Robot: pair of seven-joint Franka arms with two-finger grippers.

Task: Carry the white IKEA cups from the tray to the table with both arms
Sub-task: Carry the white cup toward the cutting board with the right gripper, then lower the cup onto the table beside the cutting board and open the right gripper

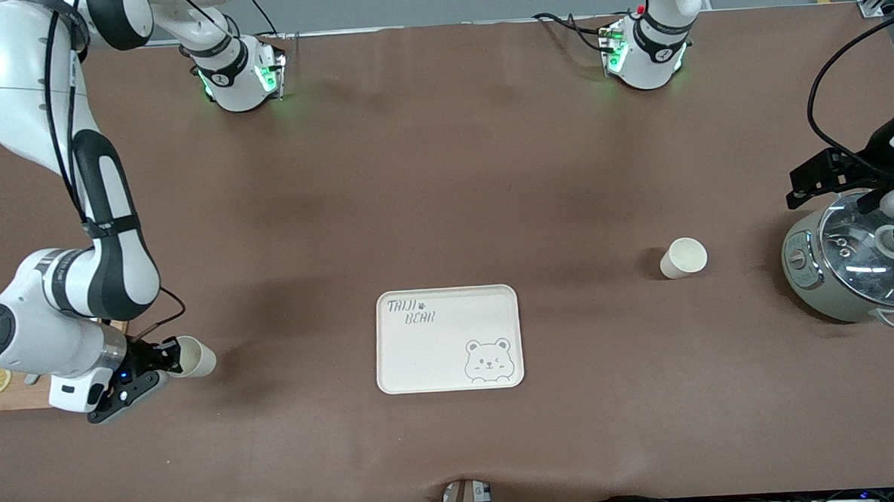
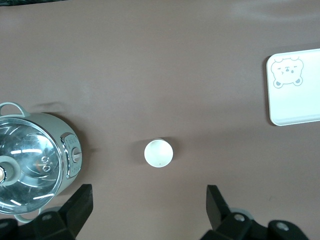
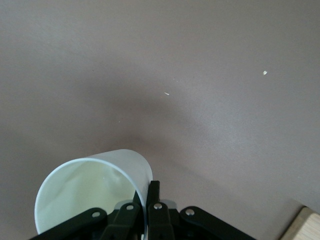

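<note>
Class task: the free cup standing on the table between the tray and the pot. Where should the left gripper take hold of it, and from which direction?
Grip the cup at its rim, from straight above. It stands upright with its mouth open upward, apart from the pot and tray. The left gripper is open above the table beside it; probably one finger inside, one outside the wall.

One white IKEA cup (image 1: 683, 257) stands upright on the brown table, mouth up, at 3 o'clock from the bear tray (image 1: 448, 339), well apart. The second cup (image 1: 196, 357), tilted, rim pinched by the right gripper (image 1: 166, 360), sits at 9 o'clock from it.
</note>
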